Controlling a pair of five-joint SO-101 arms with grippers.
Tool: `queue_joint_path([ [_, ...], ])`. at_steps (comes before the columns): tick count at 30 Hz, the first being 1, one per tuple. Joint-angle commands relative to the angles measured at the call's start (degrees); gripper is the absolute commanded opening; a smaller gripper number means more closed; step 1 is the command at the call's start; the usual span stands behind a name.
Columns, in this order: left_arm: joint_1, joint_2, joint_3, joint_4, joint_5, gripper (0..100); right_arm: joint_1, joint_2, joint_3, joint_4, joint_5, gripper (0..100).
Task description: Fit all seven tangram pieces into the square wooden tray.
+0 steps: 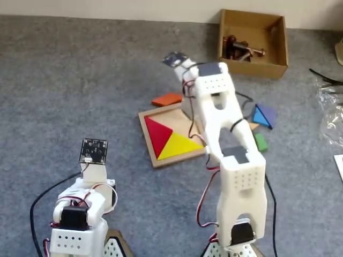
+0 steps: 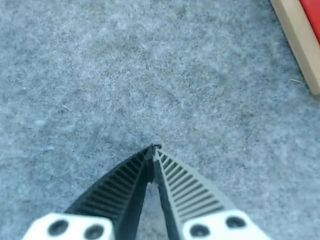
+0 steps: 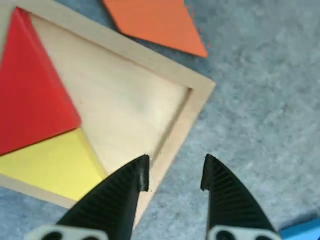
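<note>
Right, nearest the bases first: the left gripper hangs low over the grey carpet, on the near-left side of the tray and well apart from it. Its jaws are pressed together at the tips w/ nothing btwn them. The tray lies flat on the carpet, a bit askew, w/ two pieces in it: a red triangle and a yellow triangle, edge to edge, filling its near-left half. The rest is bare wood. The right gripper sits above the tray's right rim near the far corner, jaws spread and empty, one fingertip over the tray's inner edge, the other over carpet outside. Loose on the carpet right of the tray are a green piece and a blue triangle, the latter up against a purple piece. An orange piece lies just beyond the tray's far edge. Farther still sits a cardboard box, well apart from the tray.
</note>
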Motion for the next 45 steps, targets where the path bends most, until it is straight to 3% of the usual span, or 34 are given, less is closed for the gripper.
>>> queue_joint_path([
  [1, 0.92, -0.40, 1.10, -0.18, 0.35, 1, 2.15, 0.04, -5.49, 1.54, -0.53, 15.9],
  [11, 0.92, -0.40, 1.10, -0.18, 0.35, 1, 4.26, 4.53, -6.55, 1.36, -0.53, 15.9],
  [23, 0.92, -0.40, 1.10, -0.18, 0.35, 1, -0.22, 6.02, -10.42, -2.15, -0.35, 15.9],
  [45, 0.92, -0.40, 1.10, -0.18, 0.35, 1, -0.04, 9.27, -9.80, -0.84, -0.70, 15.9],
])
